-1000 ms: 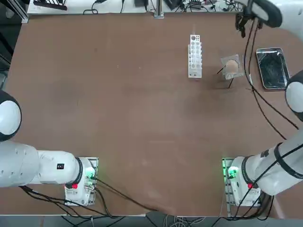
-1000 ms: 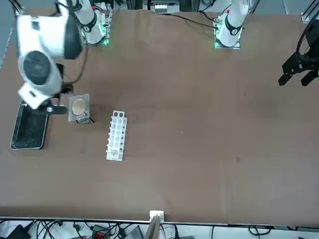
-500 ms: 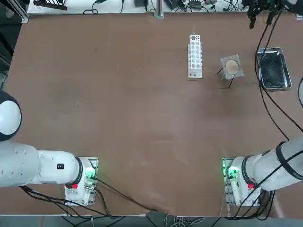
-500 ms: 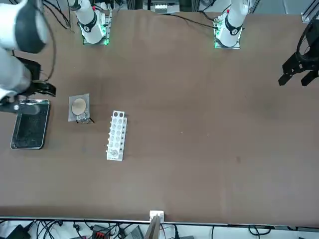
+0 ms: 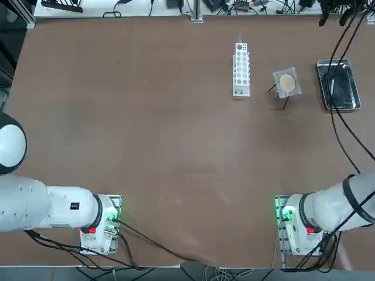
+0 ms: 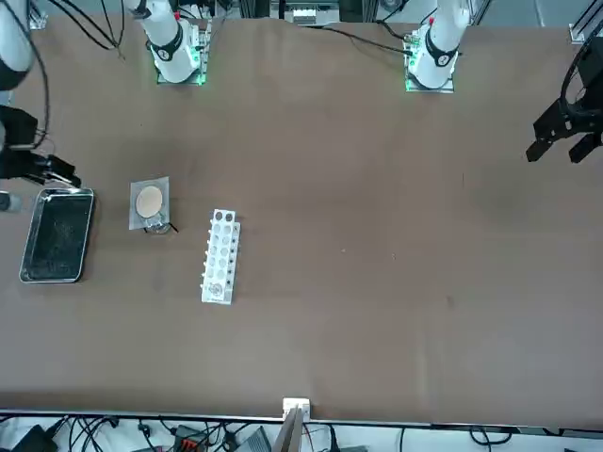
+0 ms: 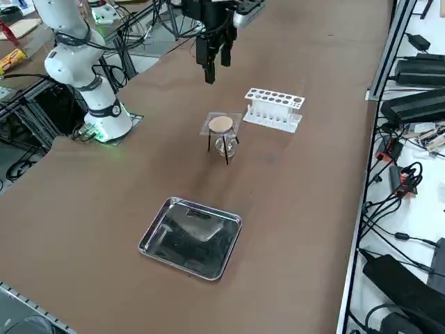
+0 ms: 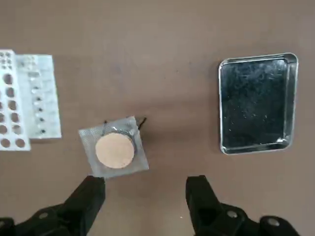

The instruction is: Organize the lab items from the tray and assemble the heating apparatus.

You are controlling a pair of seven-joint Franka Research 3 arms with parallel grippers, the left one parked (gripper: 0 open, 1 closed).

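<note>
We're looking at the right tool (image 8: 145, 196) riding high above the counter (image 5: 146, 146), its two dark fingers (image 8: 88, 194) spread wide with nothing between them. In the side view the tool (image 7: 214, 64) hangs near the top centre of the frame, fingers pointing down, well clear of everything below.

The heating apparatus stands assembled: the grey mesh square (image 7: 222, 124) with its tan round centre sits on the black wire tripod (image 7: 226, 152), and the small clear burner (image 7: 224, 145) shows beneath it between the legs. In the top view the mesh square (image 5: 286, 83) lies in the upper right, between the white rack (image 5: 241, 69) and the tray (image 5: 338, 85), apart from both.

The shiny metal tray (image 7: 191, 237) sits at lower centre in the side view, nothing lying in it. In the front view the tray (image 6: 57, 234) is at far left.
</note>
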